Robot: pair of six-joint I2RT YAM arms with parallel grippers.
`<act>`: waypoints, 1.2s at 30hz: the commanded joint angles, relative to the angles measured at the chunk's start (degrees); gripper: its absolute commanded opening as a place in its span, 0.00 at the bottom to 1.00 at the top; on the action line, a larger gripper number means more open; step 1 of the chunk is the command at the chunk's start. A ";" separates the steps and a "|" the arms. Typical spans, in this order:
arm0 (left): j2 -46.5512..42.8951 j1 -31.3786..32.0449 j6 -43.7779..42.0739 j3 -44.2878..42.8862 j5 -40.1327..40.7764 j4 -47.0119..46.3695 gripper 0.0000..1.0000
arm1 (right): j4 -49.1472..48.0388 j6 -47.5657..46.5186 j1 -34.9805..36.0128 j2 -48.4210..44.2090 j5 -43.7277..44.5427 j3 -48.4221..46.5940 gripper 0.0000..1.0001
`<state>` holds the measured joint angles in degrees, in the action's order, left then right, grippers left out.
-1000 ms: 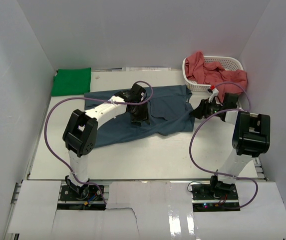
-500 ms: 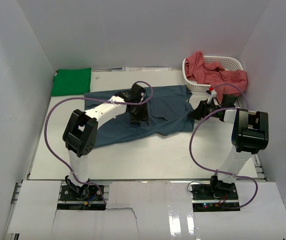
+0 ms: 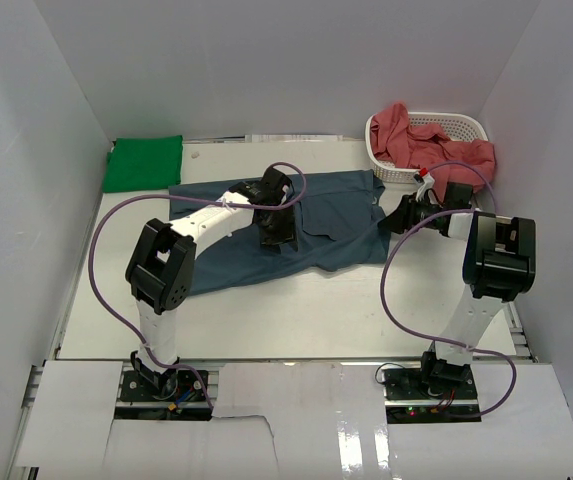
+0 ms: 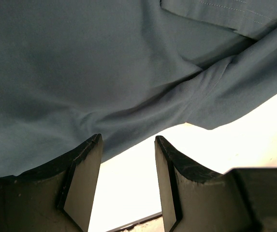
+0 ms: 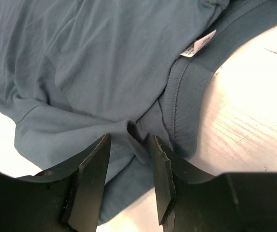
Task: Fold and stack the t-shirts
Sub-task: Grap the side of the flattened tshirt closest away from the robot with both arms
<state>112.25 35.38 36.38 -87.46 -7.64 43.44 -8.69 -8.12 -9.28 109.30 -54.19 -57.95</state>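
The white counter (image 3: 366, 310) carries a slate blue t-shirt (image 3: 336, 215) spread flat across its middle, one end trailing toward 8 o'clock. At 1 o'clock a white basket (image 3: 461, 125) holds salmon red t-shirts (image 3: 416, 140), which spill over its rim. A folded green t-shirt (image 3: 144, 163) lies at 11 o'clock. The left gripper (image 4: 127, 140) hovers over the blue shirt's middle, jaws spread. At the shirt's 3 o'clock edge, beside the collar, the right gripper (image 5: 128, 137) has its jaws apart, straddling a raised fold
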 commanded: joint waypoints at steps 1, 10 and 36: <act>-2.21 -0.22 -0.52 -2.01 0.96 0.24 0.58 | 1.48 -0.84 -0.30 1.01 -1.00 -1.90 0.45; -2.56 -0.22 -0.52 -1.92 1.05 0.33 0.58 | 3.41 -1.46 -0.48 1.18 -0.21 -2.34 0.50; -4.31 -0.66 -0.70 -1.75 2.01 1.38 0.58 | 13.08 0.29 -0.39 6.10 -1.79 -8.48 0.08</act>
<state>112.12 35.20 35.99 -87.50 -6.44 44.16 1.02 -9.13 -9.37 114.98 -54.24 -63.72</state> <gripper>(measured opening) 0.580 0.081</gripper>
